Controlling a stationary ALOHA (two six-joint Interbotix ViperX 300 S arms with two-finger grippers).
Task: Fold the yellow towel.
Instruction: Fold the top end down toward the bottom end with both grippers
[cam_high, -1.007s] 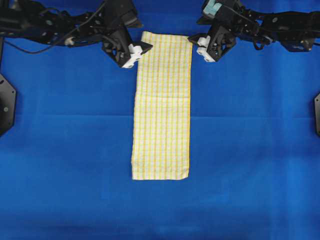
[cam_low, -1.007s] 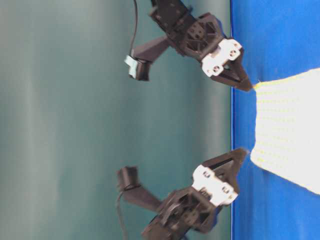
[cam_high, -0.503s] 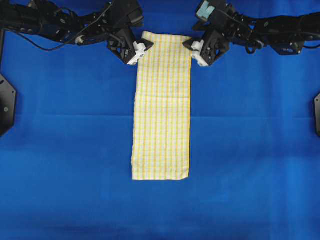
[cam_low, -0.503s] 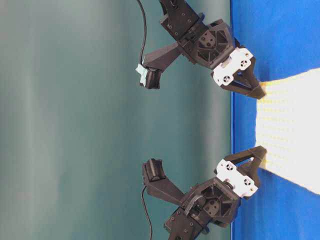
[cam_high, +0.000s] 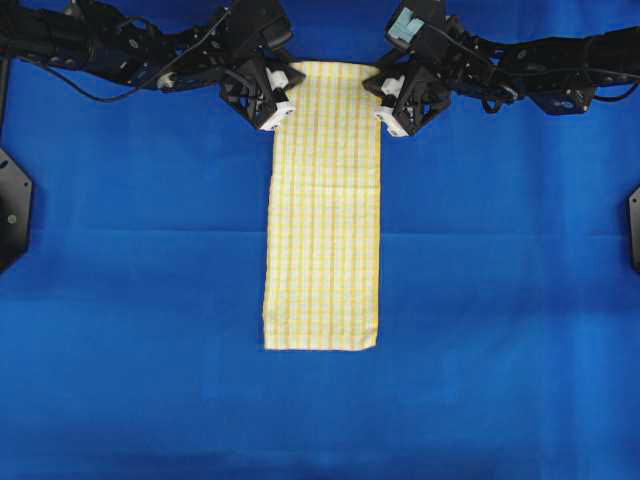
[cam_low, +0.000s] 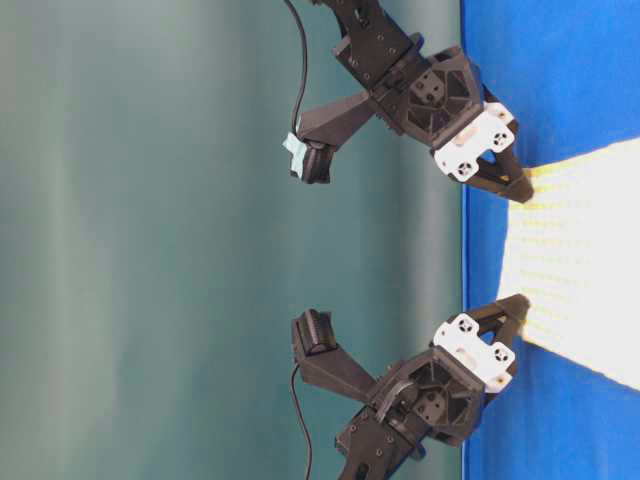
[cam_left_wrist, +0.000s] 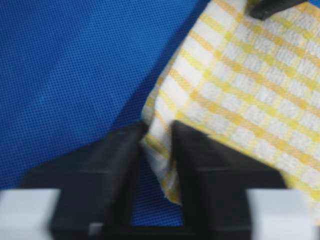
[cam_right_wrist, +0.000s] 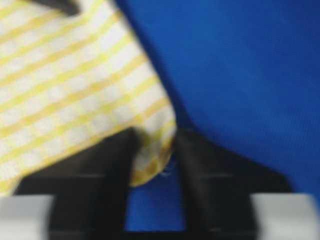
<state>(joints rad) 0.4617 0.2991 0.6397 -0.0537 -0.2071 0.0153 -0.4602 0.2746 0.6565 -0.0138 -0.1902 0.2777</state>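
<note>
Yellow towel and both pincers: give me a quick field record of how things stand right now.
towel: yellow towel, a long narrow strip lying flat on the blue cloth
left pincer: left pincer at the towel's far left corner, fingers pinching the corner fabric
right pincer: right pincer at the far right corner, corner fabric bunched between its fingers
near end: free, flat on the cloth
fold: this fold not yet made

A plain blue cloth surface (cam_high: 130, 300) carries the yellow towel (cam_high: 323, 230), a long narrow strip lying flat.
</note>
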